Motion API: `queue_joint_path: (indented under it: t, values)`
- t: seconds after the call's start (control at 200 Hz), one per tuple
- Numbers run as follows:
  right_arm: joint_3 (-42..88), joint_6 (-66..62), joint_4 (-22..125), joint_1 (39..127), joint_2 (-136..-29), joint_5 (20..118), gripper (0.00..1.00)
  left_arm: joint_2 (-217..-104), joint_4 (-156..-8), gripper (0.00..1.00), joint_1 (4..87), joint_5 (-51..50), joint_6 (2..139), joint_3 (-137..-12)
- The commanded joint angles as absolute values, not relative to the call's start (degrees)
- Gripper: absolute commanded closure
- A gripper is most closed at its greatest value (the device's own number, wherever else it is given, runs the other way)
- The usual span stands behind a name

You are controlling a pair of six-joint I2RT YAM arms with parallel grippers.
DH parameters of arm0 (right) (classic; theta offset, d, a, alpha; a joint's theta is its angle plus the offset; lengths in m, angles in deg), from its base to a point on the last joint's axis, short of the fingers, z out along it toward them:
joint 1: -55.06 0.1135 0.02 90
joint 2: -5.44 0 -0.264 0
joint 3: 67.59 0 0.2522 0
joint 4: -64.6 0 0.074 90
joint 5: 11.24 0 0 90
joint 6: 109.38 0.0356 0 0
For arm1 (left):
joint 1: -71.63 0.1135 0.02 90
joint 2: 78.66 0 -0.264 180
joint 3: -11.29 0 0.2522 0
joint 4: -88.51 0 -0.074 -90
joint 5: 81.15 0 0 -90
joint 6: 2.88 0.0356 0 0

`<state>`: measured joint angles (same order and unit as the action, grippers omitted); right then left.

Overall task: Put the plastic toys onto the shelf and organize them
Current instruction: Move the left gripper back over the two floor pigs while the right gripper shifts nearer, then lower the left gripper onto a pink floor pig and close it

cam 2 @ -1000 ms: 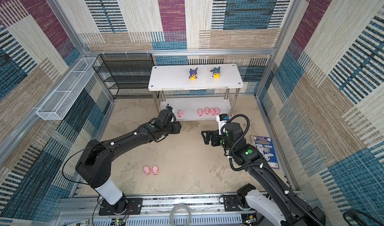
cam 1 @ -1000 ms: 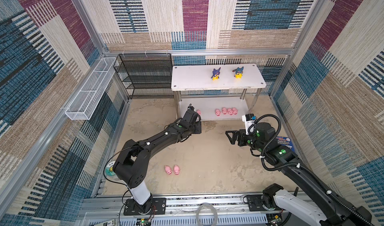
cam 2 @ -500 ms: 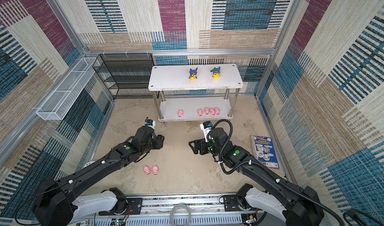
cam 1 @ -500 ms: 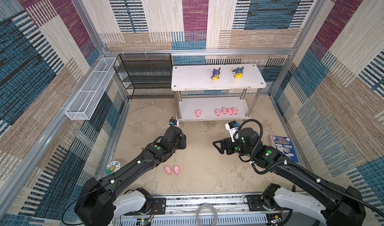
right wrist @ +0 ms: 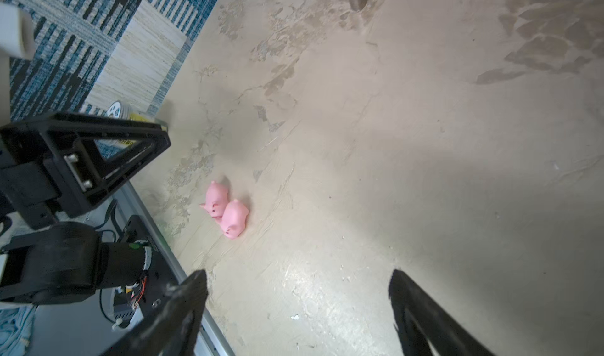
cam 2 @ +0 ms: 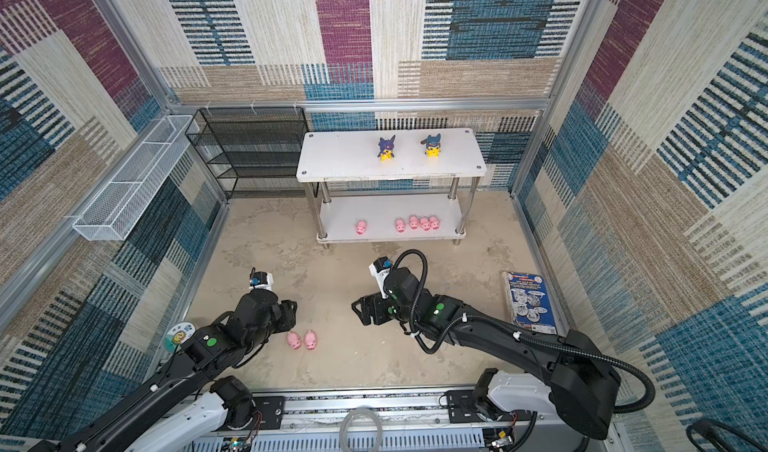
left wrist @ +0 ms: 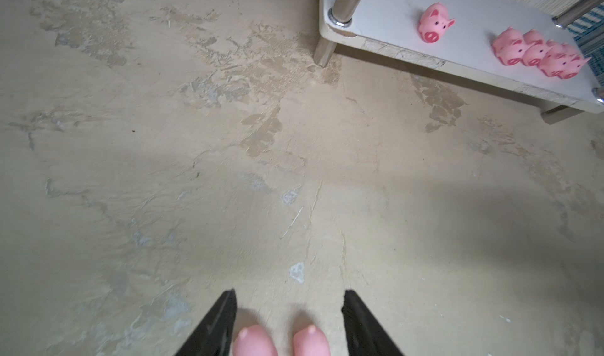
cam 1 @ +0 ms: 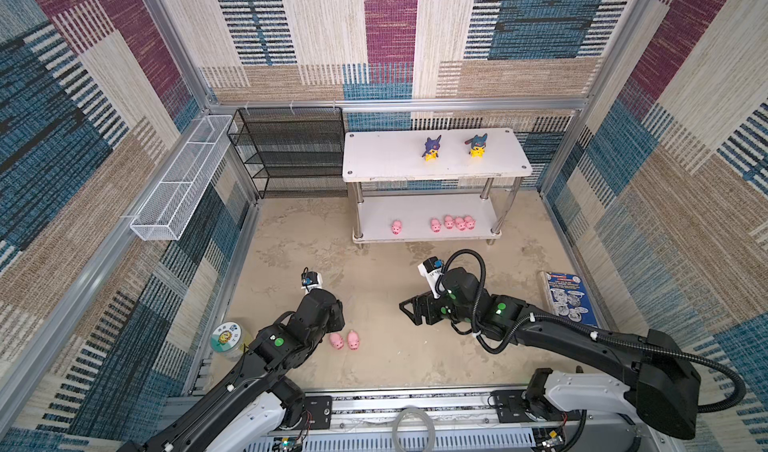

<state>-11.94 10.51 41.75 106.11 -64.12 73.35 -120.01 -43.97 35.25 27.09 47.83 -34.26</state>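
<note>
Two pink pigs (cam 1: 337,341) lie on the floor, lower middle in a top view. The left gripper (left wrist: 290,293), fingers apart around both (too many!), might pinch two or flick one away. The right gripper (right wrist: 298,275) has its fingers wide apart, empty.

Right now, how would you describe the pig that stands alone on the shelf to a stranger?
Start at the white two-tier shelf by the back wall and look at its lower tier. Four pink pigs huddle toward the right there; the lone pig stands apart on their left, closest to the left front leg.
</note>
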Motion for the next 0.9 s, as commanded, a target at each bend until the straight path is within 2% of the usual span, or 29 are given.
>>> queue_joint_path:
  t: [0.0, 0.07, 0.115, 0.16, 0.215, 0.29, 0.571, 0.756, 0.897]
  values:
    - [-11.47, 10.43, 43.69, 106.28, -64.43, 75.95, 0.08, -119.76, -40.59, 0.43, 35.26, 27.85, 44.80, -33.94]
    - [-11.03, 9.67, 43.16, 106.30, -64.44, 76.81, 0.05, -120.01, -40.88, 0.42, 35.34, 27.49, 44.41, -33.70]
    - [-10.74, 9.08, 43.02, 106.30, -64.52, 77.30, 0.03, -120.22, -41.22, 0.37, 35.29, 27.24, 44.24, -33.60]
    - [-10.50, 8.54, 42.75, 106.29, -64.69, 77.83, 0.02, -120.55, -41.70, 0.26, 35.31, 27.13, 44.28, -33.43]
    - [-10.32, 7.96, 42.59, 106.34, -64.95, 78.52, 0.00, -121.02, -42.25, 0.18, 35.33, 27.15, 44.49, -33.48]
    - [-10.23, 7.47, 42.57, 106.30, -65.26, 79.88, 0.00, -121.75, -42.73, 0.00, 35.34, 27.42, 45.36, -34.06]
    - [-9.25, 7.90, 40.30, 106.24, -67.35, 87.46, 0.00, -123.71, -40.34, 0.00, 35.51, 26.89, 44.46, -36.74]
    - [-9.96, 7.01, 40.78, 106.22, -67.01, 90.49, 0.00, -120.15, -33.61, 0.15, 35.47, 25.64, 36.35, -35.23]
    - [-10.70, 6.46, 41.44, 106.21, -65.83, 90.20, 0.00, -114.91, -27.81, 0.20, 35.25, 24.75, 28.17, -32.49]
